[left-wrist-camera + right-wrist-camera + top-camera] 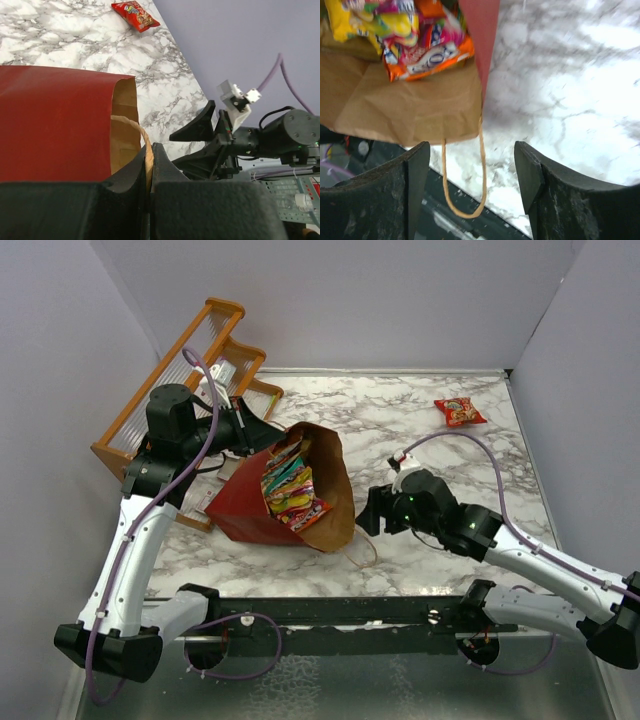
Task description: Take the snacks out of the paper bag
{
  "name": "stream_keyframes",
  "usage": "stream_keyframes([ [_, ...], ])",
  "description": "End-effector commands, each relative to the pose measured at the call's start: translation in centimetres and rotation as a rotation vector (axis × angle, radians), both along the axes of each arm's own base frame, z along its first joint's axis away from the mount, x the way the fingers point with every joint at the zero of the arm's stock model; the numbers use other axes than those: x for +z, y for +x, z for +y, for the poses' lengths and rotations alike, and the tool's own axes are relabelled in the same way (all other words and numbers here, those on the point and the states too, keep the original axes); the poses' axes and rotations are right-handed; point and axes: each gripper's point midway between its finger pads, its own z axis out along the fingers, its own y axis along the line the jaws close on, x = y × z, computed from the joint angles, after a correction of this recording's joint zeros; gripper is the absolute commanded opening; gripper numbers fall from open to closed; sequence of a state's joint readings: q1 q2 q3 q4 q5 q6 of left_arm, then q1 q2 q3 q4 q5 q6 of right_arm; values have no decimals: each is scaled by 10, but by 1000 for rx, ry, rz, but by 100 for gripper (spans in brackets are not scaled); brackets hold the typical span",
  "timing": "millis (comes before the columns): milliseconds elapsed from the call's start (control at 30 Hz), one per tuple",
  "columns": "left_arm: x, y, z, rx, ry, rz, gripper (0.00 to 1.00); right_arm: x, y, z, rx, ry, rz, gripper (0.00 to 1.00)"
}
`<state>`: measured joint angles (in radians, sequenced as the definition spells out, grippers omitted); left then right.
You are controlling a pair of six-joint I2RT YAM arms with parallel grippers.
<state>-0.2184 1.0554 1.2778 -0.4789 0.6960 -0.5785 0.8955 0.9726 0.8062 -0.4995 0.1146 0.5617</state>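
Right claw (471,152) gapes beside the tipped paper bag (410,107).

Our left gripper (151,156) clamps the brown handle of the tall red paper bag (55,125), a red foil packet (135,15) lying well apart.

Soft, even light is falling from above in the overhead view, casting only faint shadows beneath the paper bag (335,500). The right wrist view is smearing with motion blur, its marble table (570,75) bleaching white at 2 o'clock. In the left wrist view, the black jaws at 6 o'clock are sitting underexposed and soft.
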Motion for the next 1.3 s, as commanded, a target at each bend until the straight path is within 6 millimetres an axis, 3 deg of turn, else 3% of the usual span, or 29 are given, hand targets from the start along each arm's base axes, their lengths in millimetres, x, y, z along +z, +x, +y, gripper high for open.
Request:
stream_keyframes([
  [0,15,-5,-2,-8,-36,-44,0,52,2,32,276,22,-221,71],
  [67,17,-6,-1,-6,-38,-47,0,75,-13,60,448,149,-292,72],
  [133,18,-7,-2,-6,-42,-51,0,83,-20,80,554,220,-332,72],
  [300,18,-6,-2,-6,-54,-44,0,54,1,116,577,197,-267,72],
  [500,19,-4,-4,-13,-58,-37,0,23,57,124,333,85,-236,75],
  [667,18,-2,-4,-8,-66,-36,0,1,78,131,270,63,-250,79],
  [967,19,-4,-5,-14,-70,-41,0,-11,78,155,353,124,-276,78],
  [1267,17,-4,-5,-16,-70,-37,0,-26,72,161,380,145,-243,60],
])
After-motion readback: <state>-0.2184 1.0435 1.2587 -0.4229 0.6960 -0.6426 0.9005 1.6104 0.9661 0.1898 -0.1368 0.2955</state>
